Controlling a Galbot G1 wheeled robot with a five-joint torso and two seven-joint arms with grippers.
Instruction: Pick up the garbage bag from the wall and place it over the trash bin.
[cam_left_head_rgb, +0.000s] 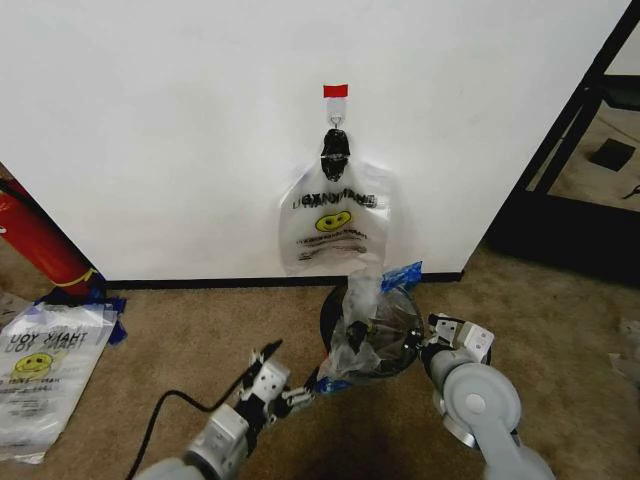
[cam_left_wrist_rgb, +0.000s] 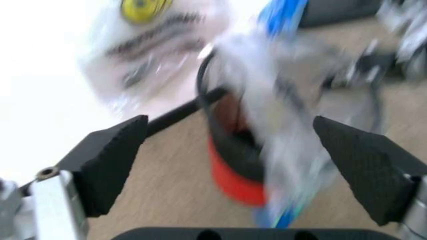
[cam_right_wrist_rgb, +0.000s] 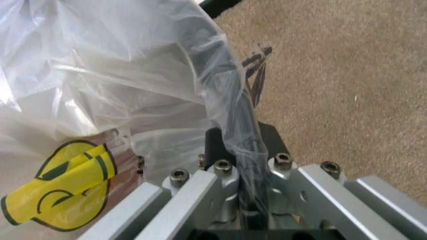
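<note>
A: Where to look for the garbage bag (cam_left_head_rgb: 362, 318)?

B: Down on the trash bin (cam_left_head_rgb: 326, 312), at the foot of the wall (cam_left_head_rgb: 150, 120), just below the bunch of like bags (cam_left_head_rgb: 335, 215) hanging from the black clip (cam_left_head_rgb: 335, 150). Draped into and over the bin, bunched tall in the middle. One blue strip poking up at the far right, another trailing onto the carpet (cam_left_head_rgb: 200, 340) at the near left.

A: And the pincers?

B: Right gripper (cam_left_head_rgb: 432, 340) at the bin's right rim, pinched narrow on the film. From the right wrist: clamped on clear plastic pulled across the dark rim. Left gripper (cam_left_head_rgb: 293, 396) raised at the near left of the bin, spread wide, holding nothing.

A: How to do this step well?

B: Probably a matter of opening the mouth over the rim. Keep the right pinch firm. Bring the left pads onto the loose edge at the near left and grip film alone, not the rim. Then draw outward and down over the rim. Go gently: likely to slip or tear, and a light bin likely to tip under a hard tug.

A: Look of the bag?

B: Thin, clear, crinkly, full of glinting folds. Yellow smiley creased over, black print, blue strips.
</note>
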